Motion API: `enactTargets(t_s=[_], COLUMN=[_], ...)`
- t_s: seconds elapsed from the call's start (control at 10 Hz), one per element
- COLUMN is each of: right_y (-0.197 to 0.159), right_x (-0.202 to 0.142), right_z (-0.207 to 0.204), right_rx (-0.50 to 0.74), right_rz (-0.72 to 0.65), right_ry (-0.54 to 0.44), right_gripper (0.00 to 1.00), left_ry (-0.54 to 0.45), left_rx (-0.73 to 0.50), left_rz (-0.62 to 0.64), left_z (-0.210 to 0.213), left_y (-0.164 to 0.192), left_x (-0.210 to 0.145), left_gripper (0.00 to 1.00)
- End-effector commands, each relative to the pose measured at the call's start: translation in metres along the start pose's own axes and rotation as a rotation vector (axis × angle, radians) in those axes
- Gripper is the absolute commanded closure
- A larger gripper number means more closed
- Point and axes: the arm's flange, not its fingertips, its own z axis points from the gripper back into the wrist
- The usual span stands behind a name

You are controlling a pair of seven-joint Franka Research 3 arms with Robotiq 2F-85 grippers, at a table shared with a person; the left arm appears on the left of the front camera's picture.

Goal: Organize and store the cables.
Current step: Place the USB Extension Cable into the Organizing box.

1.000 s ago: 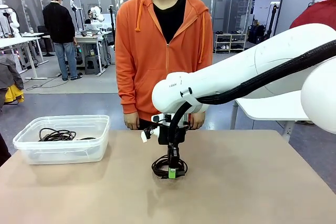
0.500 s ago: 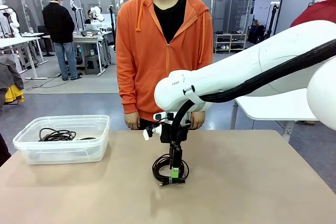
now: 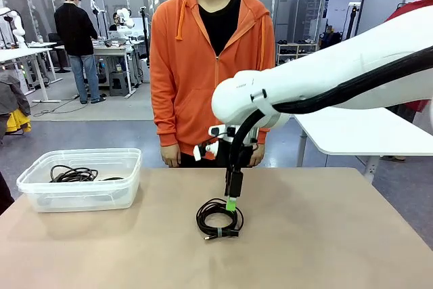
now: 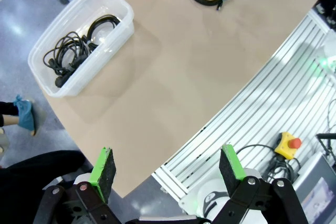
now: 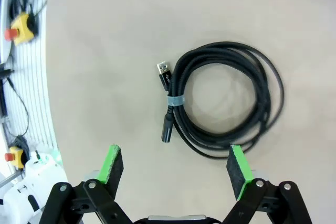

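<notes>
The brown table [image 3: 325, 235] is smooth and bare where a coiled black cable [image 3: 218, 218] lies flat. The right gripper [image 3: 231, 202] hangs open just above it. The left gripper [image 4: 167, 169] is open too. A clear box [image 3: 80, 179] holds more cables [image 3: 73, 174]. A person [image 3: 212, 65] stands behind.

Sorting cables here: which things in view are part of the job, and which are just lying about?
Part of the job:
- coiled cable loose on the table
- clear bin with cables already inside
- right gripper, open above the coil
- left gripper, open, off the table edge

Just about:
- yellow stop button beside the table
- person in orange hoodie standing across
</notes>
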Motion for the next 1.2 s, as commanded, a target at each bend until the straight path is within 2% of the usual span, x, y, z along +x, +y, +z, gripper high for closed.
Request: enactTargets(t_s=[0.0,0.2,0.5,0.8,1.1], right_y=[0.037,0.064,0.098,0.145,0.201], right_x=[-0.020,-0.040,-0.116,-0.204,-0.276], right_z=[0.031,0.079,0.132,0.180,0.204], right_rx=[-0.097,-0.208,-0.320,-0.405,-0.479], right_rz=[0.004,-0.019,-0.133,-0.308,-0.432], right_ry=[-0.068,-0.112,-0.214,-0.326,-0.438], right_gripper=[0.00,0.00,0.00,0.00,0.00], left_ry=[0.083,0.127,0.196,0.277,0.258], left_rx=[-0.007,0.004,0.038,0.072,0.051], left_rz=[-0.042,-0.087,-0.138,-0.220,-0.260], left_z=[0.000,-0.008,-0.017,-0.055,-0.099], left_y=[0.002,-0.001,-0.009,-0.031,-0.044], left_x=[0.017,0.029,0.067,0.116,0.156], left_gripper=[0.00,0.00,0.00,0.00,0.00])
